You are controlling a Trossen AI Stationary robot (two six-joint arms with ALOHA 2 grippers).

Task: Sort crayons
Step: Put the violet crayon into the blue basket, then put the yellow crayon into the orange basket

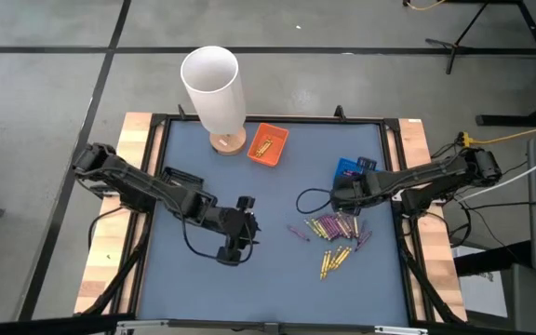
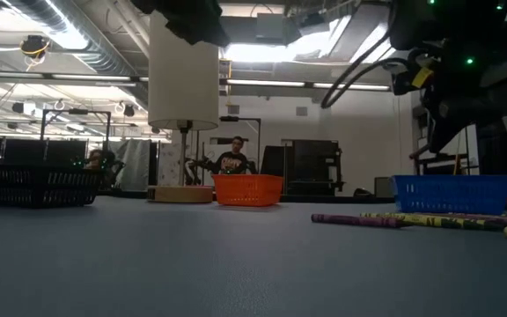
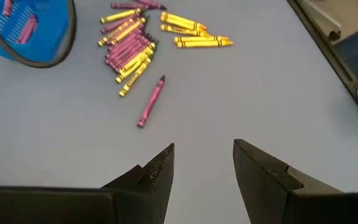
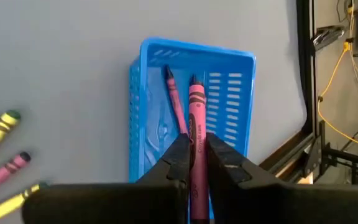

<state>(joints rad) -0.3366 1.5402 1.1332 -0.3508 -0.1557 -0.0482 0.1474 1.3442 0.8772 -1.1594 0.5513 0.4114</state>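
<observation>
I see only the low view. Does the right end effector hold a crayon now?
Observer: Yes. The right end effector is shut on a crayon, by the blue tray.
Operator: Is this tray empty?
Observer: No, purple crayons lie in it.
Operator: And the other arm?
Observer: The left end effector is open over the mat, short of the pile.
</observation>
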